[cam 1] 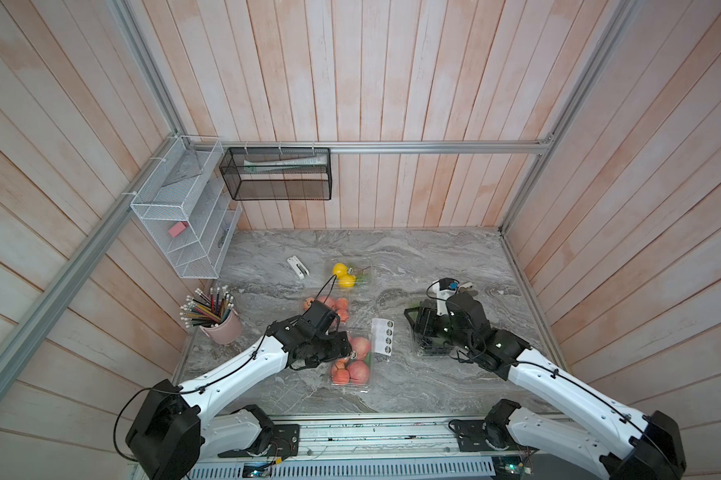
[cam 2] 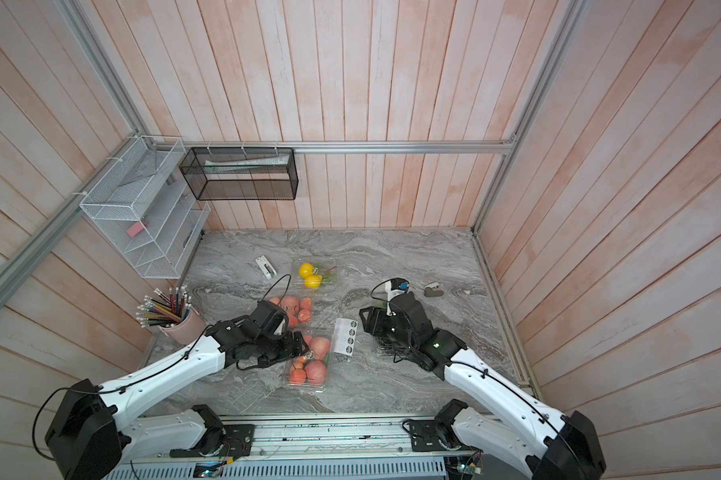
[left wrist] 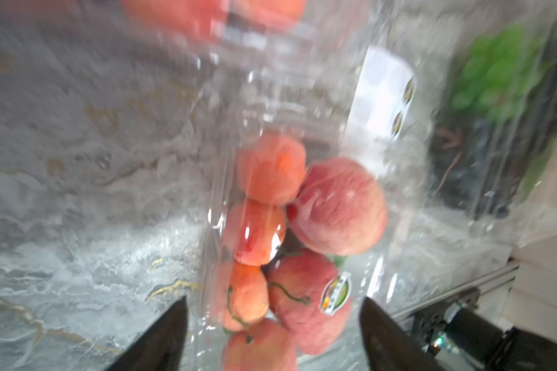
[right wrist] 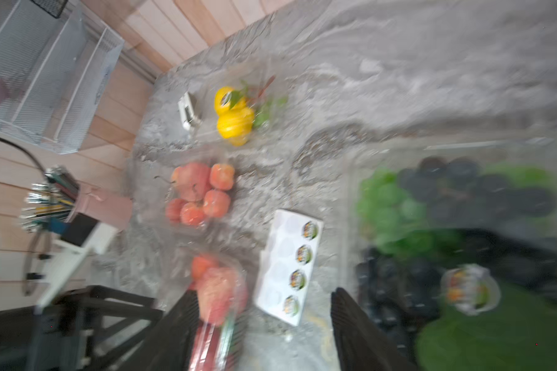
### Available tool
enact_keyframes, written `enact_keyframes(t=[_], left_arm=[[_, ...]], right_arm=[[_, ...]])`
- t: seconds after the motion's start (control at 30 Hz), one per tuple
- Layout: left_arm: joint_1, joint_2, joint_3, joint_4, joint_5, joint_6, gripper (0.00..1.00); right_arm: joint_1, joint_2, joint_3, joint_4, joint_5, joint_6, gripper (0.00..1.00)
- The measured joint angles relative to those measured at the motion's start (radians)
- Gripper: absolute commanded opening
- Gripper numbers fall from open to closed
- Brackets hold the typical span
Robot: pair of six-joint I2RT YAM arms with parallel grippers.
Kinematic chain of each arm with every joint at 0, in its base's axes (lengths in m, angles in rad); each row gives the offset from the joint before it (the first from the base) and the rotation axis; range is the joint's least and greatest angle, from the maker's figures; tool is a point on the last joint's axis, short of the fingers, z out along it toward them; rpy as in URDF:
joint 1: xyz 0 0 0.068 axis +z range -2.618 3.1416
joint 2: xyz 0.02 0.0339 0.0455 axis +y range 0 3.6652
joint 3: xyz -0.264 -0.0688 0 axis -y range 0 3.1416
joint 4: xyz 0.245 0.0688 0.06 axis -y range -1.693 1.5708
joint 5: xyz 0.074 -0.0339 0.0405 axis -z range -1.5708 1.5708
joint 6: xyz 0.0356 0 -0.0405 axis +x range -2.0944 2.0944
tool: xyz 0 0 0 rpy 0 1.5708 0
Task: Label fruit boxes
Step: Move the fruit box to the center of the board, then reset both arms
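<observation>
Left wrist view: the left pincer [left wrist: 274,316] has its jaws wide apart with nothing clamped. It hangs over the near apple box [left wrist: 306,208], whose lid carries a round label [left wrist: 334,292]. That box's long axis runs 12 to 6 on the desk [cam 1: 433,257], so the jaws span its short width.

In a top view the sticker sheet [cam 1: 382,337] lies just beside the box at 3 o'clock, its long side also 12 to 6. The grape box [right wrist: 447,205] sits further out at 3, under the right arm. The right pincer [right wrist: 264,294] is apart too, empty and blurred, facing the sheet. The yellow-fruit box [cam 1: 347,275] is up at 12, with the far apple box [cam 1: 337,304] between.

My call: if another label is wanted, the sheet lies between both arms, too even to name the nearer.
</observation>
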Motion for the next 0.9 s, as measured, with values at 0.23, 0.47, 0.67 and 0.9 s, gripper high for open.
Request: enact_keyframes(t=[0.23,0.47,0.67,0.9], left_arm=[[0.15,-0.108,0.042,0.137,-0.323,0.199,1.0],[0.241,-0.262,-0.291,0.689,-0.691,0.557,1.0],[0.385,-0.147,-0.452,1.078,-0.766,0.746,1.0],[0.529,0.021,-0.573,1.426,-0.663,0.777,1.0]], right_arm=[[-0.377,-0.19,-0.153,0.088,0.095,-0.241,0.98],[-0.619,-0.214,-0.339,0.36,0.13,-0.443,0.98],[-0.678,-0.093,-0.476,0.65,0.115,-0.548,0.98],[-0.69,-0.008,-0.586,0.946,0.086,-0.61,0.98]])
